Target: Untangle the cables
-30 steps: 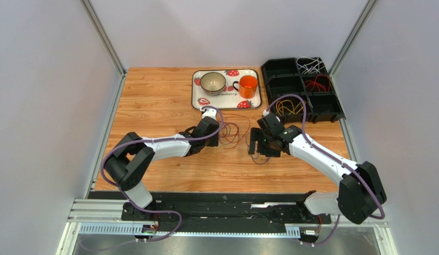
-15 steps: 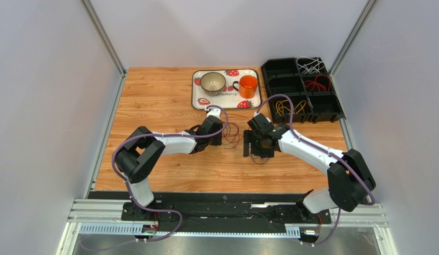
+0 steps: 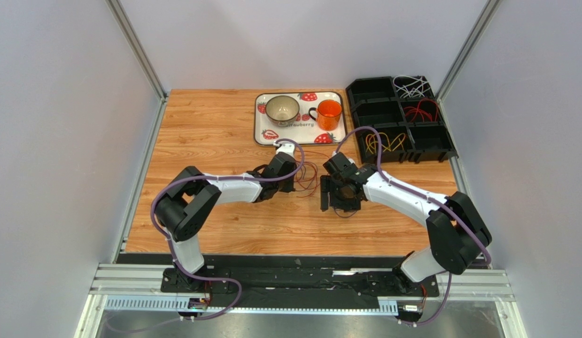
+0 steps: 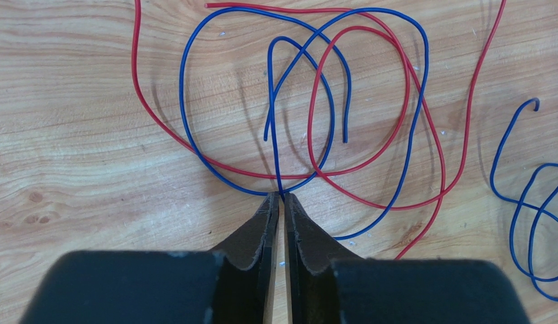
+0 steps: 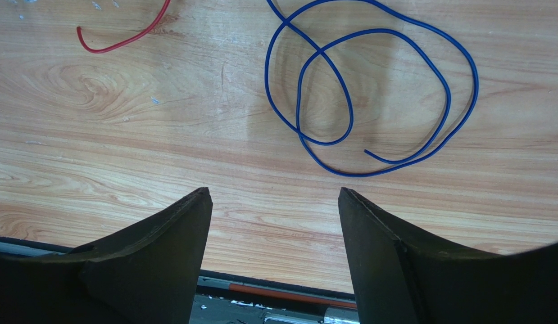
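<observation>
A tangle of thin blue and red cables (image 3: 309, 172) lies on the wooden table between the two arms. In the left wrist view a blue cable (image 4: 182, 88) and a red cable (image 4: 133, 54) loop over each other. My left gripper (image 4: 281, 196) is shut, its tips pinching a blue strand at the near edge of that tangle. A separate blue cable (image 5: 266, 74) lies coiled on the wood ahead of my right gripper (image 5: 275, 194). That gripper stands open and holds nothing. A loose red end (image 5: 119, 46) shows at the upper left of the right wrist view.
A black compartment organizer (image 3: 363, 91) at the back right holds white (image 3: 412, 86), red (image 3: 420, 110) and yellow (image 3: 385, 143) wires. A strawberry tray (image 3: 261, 120) behind the tangle carries a bowl (image 3: 281, 108) and an orange mug (image 3: 329, 113). The table's near edge lies just below my right gripper.
My left gripper's jaws have closed onto the blue strand. The right gripper has shifted slightly left toward the tangle and stays open.
</observation>
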You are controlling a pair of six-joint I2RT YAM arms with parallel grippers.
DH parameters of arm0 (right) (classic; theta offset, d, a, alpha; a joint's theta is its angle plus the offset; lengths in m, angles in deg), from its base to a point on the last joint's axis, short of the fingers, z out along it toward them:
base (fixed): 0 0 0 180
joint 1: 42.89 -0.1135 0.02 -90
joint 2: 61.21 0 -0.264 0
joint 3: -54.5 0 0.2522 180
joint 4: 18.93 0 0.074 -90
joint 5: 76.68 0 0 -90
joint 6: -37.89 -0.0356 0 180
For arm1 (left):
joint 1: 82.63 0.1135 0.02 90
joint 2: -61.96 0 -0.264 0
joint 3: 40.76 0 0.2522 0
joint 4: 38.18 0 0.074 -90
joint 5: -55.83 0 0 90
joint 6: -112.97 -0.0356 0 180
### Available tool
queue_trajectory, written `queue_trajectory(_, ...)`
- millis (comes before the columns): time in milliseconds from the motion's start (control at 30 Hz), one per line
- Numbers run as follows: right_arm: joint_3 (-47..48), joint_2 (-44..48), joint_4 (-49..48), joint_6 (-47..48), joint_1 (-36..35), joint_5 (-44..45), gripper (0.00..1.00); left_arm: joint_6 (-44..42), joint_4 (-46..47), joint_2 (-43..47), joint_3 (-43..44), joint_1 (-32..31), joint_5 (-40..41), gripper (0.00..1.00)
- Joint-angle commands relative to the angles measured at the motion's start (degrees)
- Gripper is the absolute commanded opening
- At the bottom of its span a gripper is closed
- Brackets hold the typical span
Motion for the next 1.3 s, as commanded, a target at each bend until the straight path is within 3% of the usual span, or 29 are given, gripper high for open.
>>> queue_trajectory(0,2.23,-0.13,-1.22,-0.60,-0.68,1.52,0.72,-0.82,-0.22,-0.33,2.44,-0.68,0.36,0.15)
queue_trajectory(100,1.88,0.48,-1.13,-0.60,-0.94,1.79,0.73,-1.08,-1.09,-0.77,3.06,-1.56,1.77,0.17)
queue_trajectory(200,1.27,1.18,-1.13,-0.68,-1.03,1.79,0.73,-1.87,-1.45,-0.95,3.59,-2.79,3.00,0.31)
queue_trajectory(267,0.83,1.80,-1.05,-0.77,-1.03,2.05,0.73,-1.96,-1.62,-0.95,3.76,-3.32,4.23,0.34)
queue_trajectory(633,-0.84,4.70,0.27,-0.60,-1.03,3.54,0.73,2.60,-9.53,-2.09,6.40,-4.29,12.84,0.29)
queue_trajectory(1033,-0.76,4.09,-0.17,-0.51,-1.03,3.37,0.73,2.00,-12.35,-4.73,9.39,-4.90,13.11,0.39)
queue_trajectory(1133,-0.76,3.82,-0.34,-0.51,-1.03,3.37,0.73,2.08,-12.26,-4.99,9.47,-4.90,13.11,0.38)
queue_trajectory(1267,-0.84,3.73,-0.34,-0.51,-0.94,3.20,0.73,2.52,-12.96,-5.26,9.91,-4.90,13.55,0.24)
